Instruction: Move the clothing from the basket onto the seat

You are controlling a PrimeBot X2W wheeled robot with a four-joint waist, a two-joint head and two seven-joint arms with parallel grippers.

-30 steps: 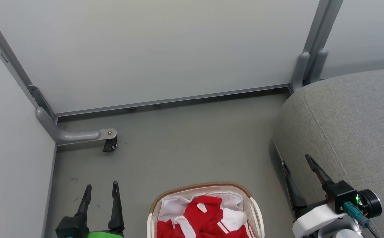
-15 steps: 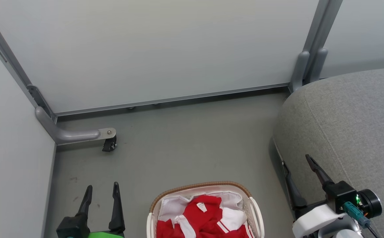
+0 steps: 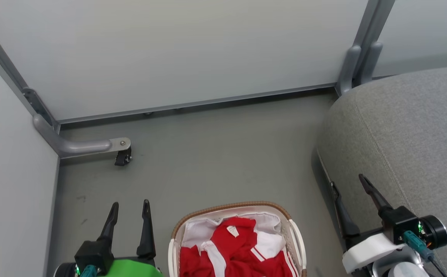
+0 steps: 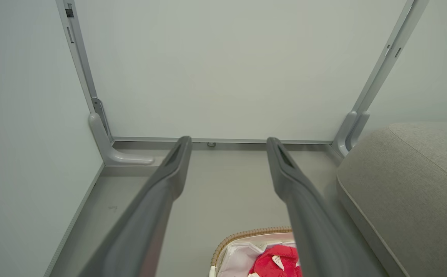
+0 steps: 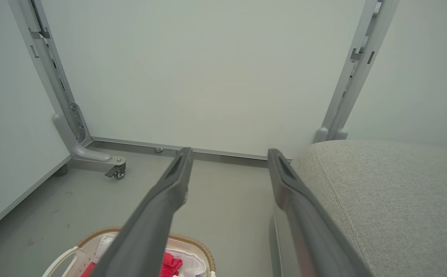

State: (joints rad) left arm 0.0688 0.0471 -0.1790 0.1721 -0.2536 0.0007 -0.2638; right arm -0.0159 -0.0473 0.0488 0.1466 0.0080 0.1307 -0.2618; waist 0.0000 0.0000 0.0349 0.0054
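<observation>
Left gripper (image 3: 130,202) and right gripper (image 3: 347,180) flank the basket (image 3: 227,206) wide open, empty; best pinch the clothing (image 3: 238,250) deep, sparing the liner (image 3: 196,234).

Bare grey floor (image 3: 215,154) lies open ahead of the white plastic basket with brown woven rim (image 3: 229,205) — pale partition panels (image 3: 169,50) close it off behind and left, a wheeled grey metal panel foot (image 3: 92,146) juts in, and the large grey fabric sofa (image 3: 407,130) walls the right.
</observation>
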